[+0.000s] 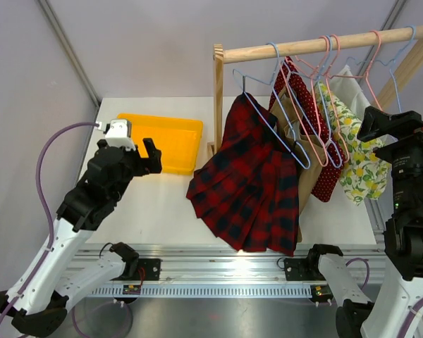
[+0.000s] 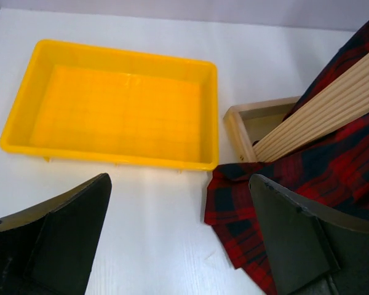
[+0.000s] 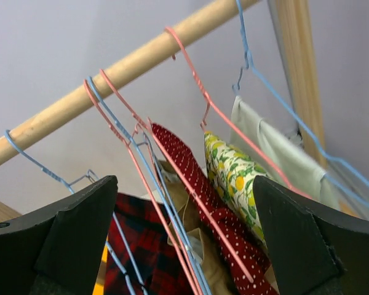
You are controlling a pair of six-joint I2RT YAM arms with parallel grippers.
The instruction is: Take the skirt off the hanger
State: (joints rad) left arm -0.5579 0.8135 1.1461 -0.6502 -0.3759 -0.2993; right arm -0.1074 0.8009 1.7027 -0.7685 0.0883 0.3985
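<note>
Hovering over the left side of the table (image 1: pixel 162 208), the left gripper (image 1: pixel 144 156) has its jaws spread wide with nothing between them. It looks down past the yellow tray (image 1: pixel 173 144) towards the foot of the rack, so I'd guess it is poised to take the loose cloth hanging there. The tray sits flat with nothing in it, just left of the rack's wooden post (image 1: pixel 218 98); it seems a likely place for the garment to end up, though that is only my reading.

Next comes the skirt (image 1: pixel 250 190), red and dark plaid. It hangs aslant off the pale-blue hanger (image 1: pixel 276 67), whose hook is over the wooden rail (image 1: pixel 324 44). The hanger is tipped, so the waist rides high beside the post while the pleats spill down, and the hem hangs free above the table. That free edge at the bottom is what the left arm could reach most easily. The job looks not yet started, since the skirt is on its wire and nobody is touching it.

Further right the rail is crowded with pink hangers (image 1: pixel 317 105) and more blue ones, a red dotted garment (image 1: pixel 331 176) and a lemon-print one (image 1: pixel 359 169), all packed close together.

At the far right, the right gripper (image 3: pixel 184 184) is raised to rail height, open and empty, and faces the hooks from below. It seems well placed to steady or lift the hanger, if it picks the right wire.
</note>
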